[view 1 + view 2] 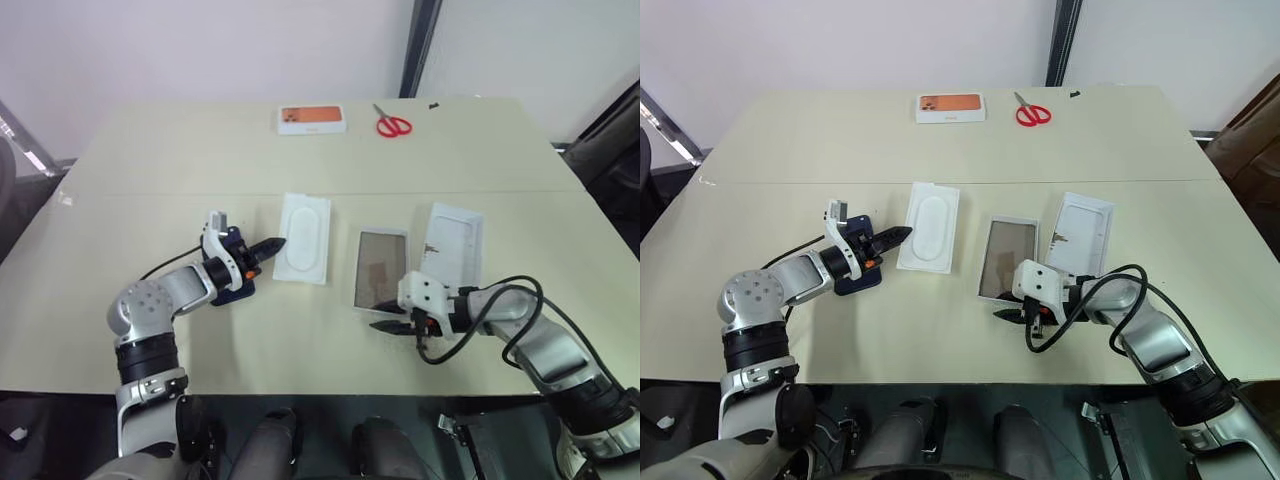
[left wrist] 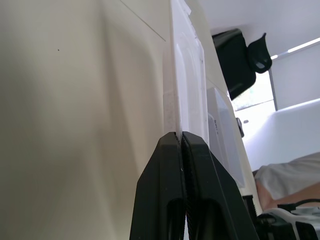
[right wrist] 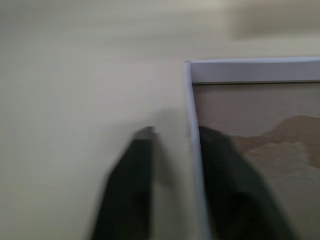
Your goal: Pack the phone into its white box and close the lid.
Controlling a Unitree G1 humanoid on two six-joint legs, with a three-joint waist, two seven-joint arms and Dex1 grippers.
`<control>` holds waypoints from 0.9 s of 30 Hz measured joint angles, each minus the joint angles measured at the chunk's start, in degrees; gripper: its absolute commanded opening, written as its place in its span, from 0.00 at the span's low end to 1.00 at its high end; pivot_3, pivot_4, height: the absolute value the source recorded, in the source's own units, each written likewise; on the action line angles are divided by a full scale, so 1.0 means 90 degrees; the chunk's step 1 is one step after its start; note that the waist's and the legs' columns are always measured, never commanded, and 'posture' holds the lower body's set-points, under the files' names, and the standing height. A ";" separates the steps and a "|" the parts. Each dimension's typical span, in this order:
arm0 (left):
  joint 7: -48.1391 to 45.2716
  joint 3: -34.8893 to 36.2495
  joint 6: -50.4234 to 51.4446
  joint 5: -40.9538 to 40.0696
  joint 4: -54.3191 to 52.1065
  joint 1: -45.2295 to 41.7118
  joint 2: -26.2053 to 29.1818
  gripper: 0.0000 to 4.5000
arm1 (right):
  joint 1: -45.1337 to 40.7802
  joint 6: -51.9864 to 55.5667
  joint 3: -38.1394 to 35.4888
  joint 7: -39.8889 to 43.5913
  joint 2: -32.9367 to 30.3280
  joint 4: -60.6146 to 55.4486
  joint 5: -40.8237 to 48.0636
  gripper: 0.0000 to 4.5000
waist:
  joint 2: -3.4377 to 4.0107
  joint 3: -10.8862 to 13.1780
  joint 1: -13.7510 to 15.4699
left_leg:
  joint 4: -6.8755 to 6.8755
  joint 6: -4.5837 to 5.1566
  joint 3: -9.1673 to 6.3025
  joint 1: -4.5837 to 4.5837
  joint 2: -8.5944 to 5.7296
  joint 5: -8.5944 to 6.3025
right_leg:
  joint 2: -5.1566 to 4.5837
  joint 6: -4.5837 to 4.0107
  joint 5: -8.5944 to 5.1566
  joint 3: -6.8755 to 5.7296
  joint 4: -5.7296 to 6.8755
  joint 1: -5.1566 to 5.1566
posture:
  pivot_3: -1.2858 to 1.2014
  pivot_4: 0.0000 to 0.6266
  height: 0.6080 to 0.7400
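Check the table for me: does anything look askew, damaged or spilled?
Nothing is spilled or visibly damaged. The lid lies inner face up, turned slightly askew to the white box beside it. The phone sits outside the box, mostly hidden beneath the left arm.

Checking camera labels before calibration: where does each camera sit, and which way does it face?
Left eye, right eye: on the head, looking forward and down over the table; both arms show; same scene, slightly offset.
Left wrist: looks along the shut left pincer, tips at the edge of the white insert.
Right wrist: looks along the right pincer, fingers astride a wall of the white box.
Shared: the head views also show the white insert and white box.
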 measured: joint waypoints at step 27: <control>0.1757 0.0143 0.0060 -0.1474 -0.0296 -0.0179 -0.0717 0.00 | -0.0898 -0.0624 0.0292 -0.0251 0.1148 0.0746 -0.0571 0.65 | -0.0043 0.0025 0.0004 | 0.0002 -0.0052 -0.0002 -0.0003 0.0002 0.0030 | 0.0010 0.0004 0.0004 0.0003 0.0002 -0.0007 | 0.52 0.24 0.95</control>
